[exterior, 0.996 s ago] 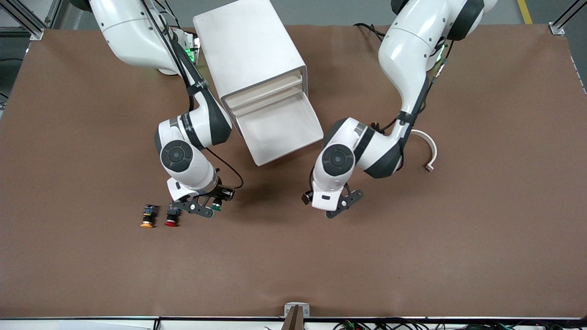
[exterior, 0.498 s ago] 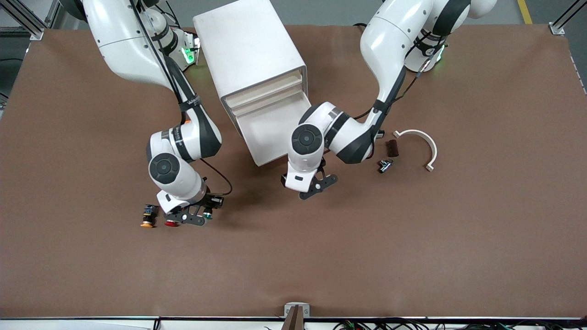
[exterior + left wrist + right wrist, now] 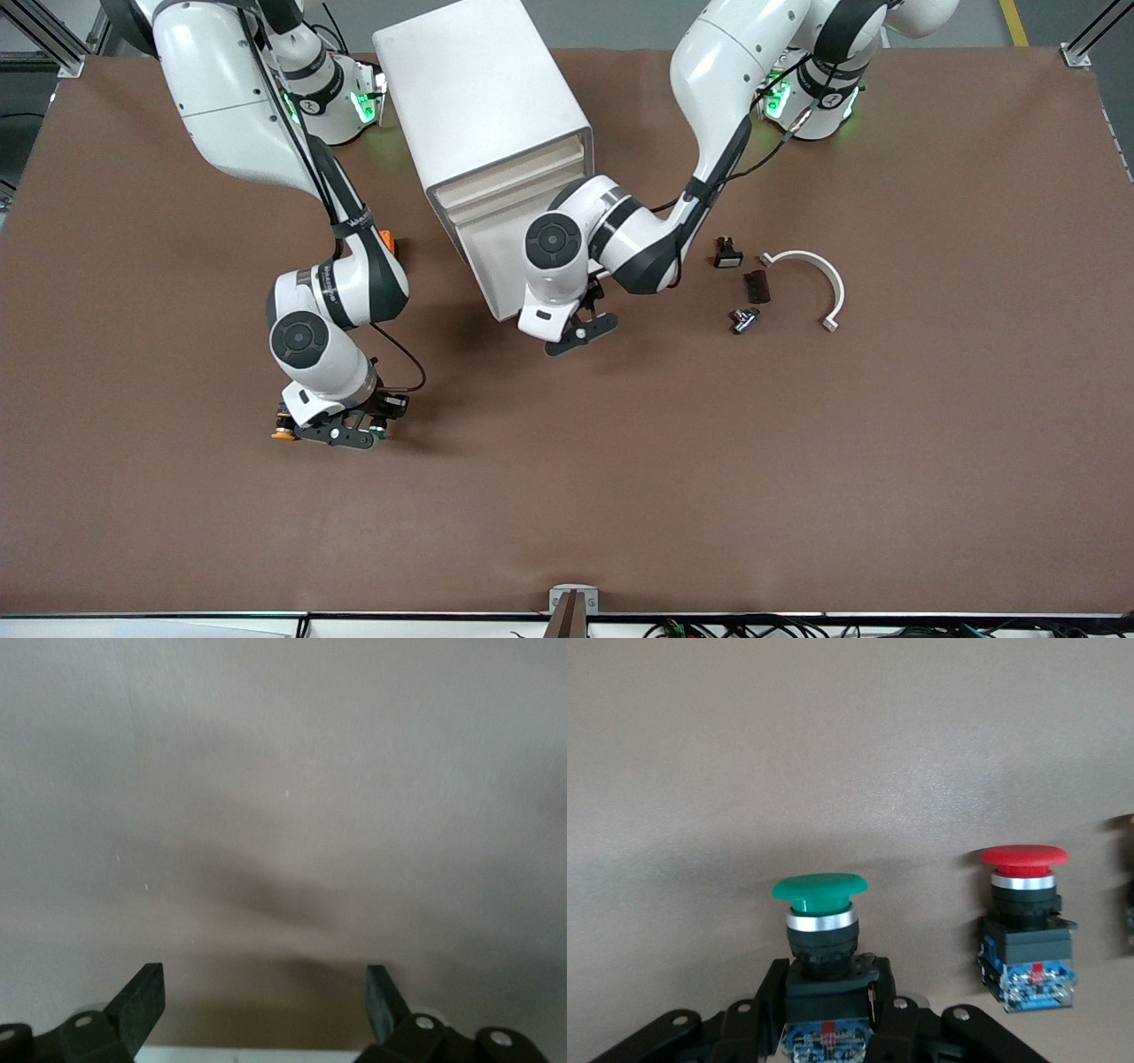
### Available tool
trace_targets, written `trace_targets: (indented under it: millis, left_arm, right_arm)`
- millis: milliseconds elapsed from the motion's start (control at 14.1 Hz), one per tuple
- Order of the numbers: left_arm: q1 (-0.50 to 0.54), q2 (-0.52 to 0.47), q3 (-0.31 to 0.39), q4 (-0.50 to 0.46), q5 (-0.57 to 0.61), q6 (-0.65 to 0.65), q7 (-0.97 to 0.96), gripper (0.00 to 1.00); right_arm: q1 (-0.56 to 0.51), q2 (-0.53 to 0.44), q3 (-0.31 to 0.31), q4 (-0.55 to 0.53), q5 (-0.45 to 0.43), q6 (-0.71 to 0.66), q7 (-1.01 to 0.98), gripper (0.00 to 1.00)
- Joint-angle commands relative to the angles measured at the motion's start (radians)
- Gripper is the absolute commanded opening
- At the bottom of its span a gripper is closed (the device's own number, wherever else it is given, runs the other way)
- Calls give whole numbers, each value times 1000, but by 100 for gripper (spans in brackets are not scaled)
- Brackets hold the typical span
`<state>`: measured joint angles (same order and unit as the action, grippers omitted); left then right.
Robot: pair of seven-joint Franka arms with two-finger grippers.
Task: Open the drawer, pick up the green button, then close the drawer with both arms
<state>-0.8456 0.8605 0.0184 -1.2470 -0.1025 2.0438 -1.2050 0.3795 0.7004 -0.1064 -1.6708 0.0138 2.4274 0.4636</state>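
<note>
The green-capped button (image 3: 820, 889) sits between the fingers of my right gripper (image 3: 830, 992), which is shut on its black-and-blue body. In the front view that gripper (image 3: 359, 434) hangs low over the table, with the button (image 3: 379, 431) showing as a small green spot. The white cabinet (image 3: 478, 97) has its drawer (image 3: 496, 266) pulled out; my left arm covers part of it. My left gripper (image 3: 576, 335) is open and empty just in front of the drawer's front. The left wrist view shows its fingers (image 3: 142, 1005) wide apart over bare table.
A red-capped button (image 3: 1023, 930) stands beside the held one. An orange-capped button (image 3: 282, 432) lies past it, toward the right arm's end. A white curved piece (image 3: 819, 275) and small dark parts (image 3: 756, 285) lie toward the left arm's end.
My right arm carried the green button toward the red and orange ones, now covering the red one from the front camera. My left arm swung across to the drawer's front, uncovering the small dark parts.
</note>
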Motion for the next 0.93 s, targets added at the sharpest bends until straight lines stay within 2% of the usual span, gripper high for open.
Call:
trace_targets:
  millis: [0,569,640,712,783,854]
  left_arm:
    - [-6,-8,-26,-34,-28,18,-11,100]
    - [-3,-20,-100,-74,-127,12,-22,100]
    - [-3,-20,-107,-74,-143,12,-22,100]
    - [-3,-20,-120,-75,-149,9,-22,100]
    - [-1,-20,-133,-77,-161,7,-24,100]
    - [-1,-20,-138,-77,-172,7,-24,100]
  right_arm:
    - [-24,11,14,3,-18,18,-20,1]
    - [-24,18,14,-26,-18,61,-23,3]
    - [-25,18,14,-26,-18,58,-25,13]
    - [-27,18,14,-23,-20,52,-25,53]
    - [-28,18,14,-23,-18,50,-23,100]
    - [-28,16,14,-17,-18,50,-23,100]
